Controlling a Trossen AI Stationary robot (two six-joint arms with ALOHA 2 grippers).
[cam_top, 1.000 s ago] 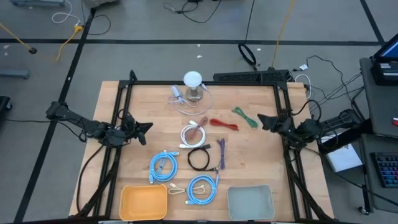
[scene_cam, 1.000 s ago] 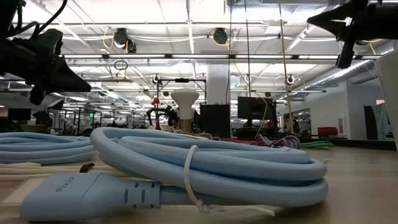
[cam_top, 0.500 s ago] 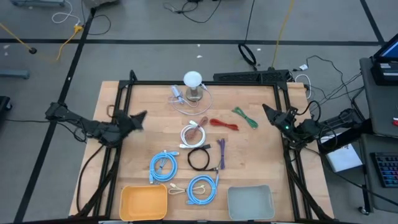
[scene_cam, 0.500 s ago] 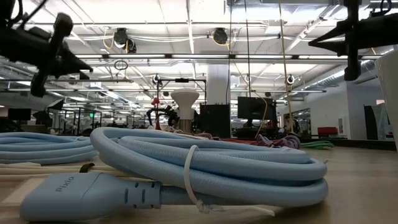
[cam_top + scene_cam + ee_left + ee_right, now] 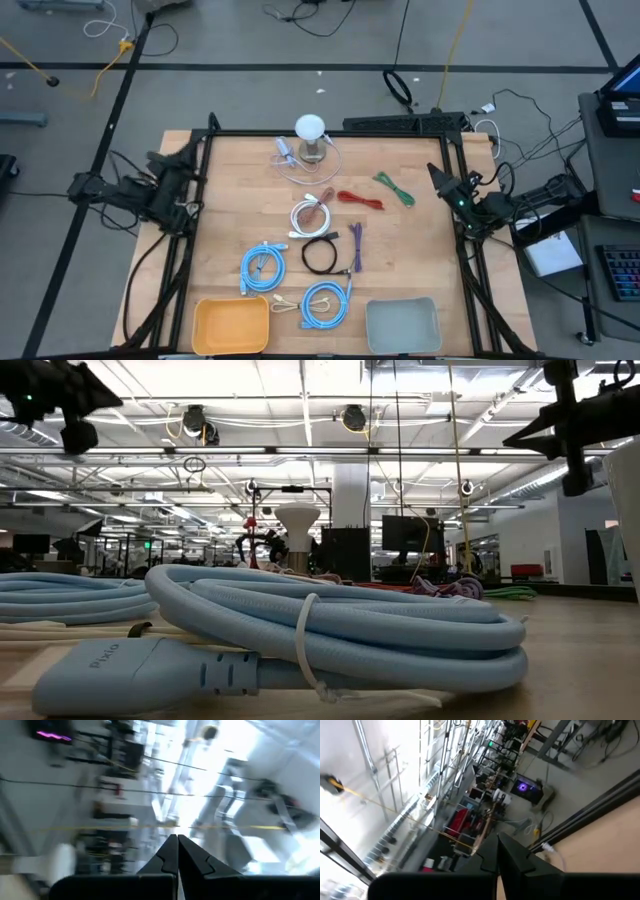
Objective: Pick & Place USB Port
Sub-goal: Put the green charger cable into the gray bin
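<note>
Several bundled cables lie on the wooden table: two light blue coils, a white one, a black one, plus red, green and purple ones. The low view shows a light blue coil's flat plug resting on the tabletop. Which of these is the USB port I cannot tell. My left gripper is shut and empty, raised over the table's left edge. My right gripper is shut and empty, high over the right edge.
An orange tray and a grey tray sit at the near edge. A white round-topped stand with a looped cable stands at the far edge. Black frame rails run along the table's sides.
My left gripper has risen and swung from pointing across the table to the far-left corner, tipping upward and rolling, still shut. My right gripper has kept its place but rolled and swung slightly toward the far edge. The cables have not moved.
</note>
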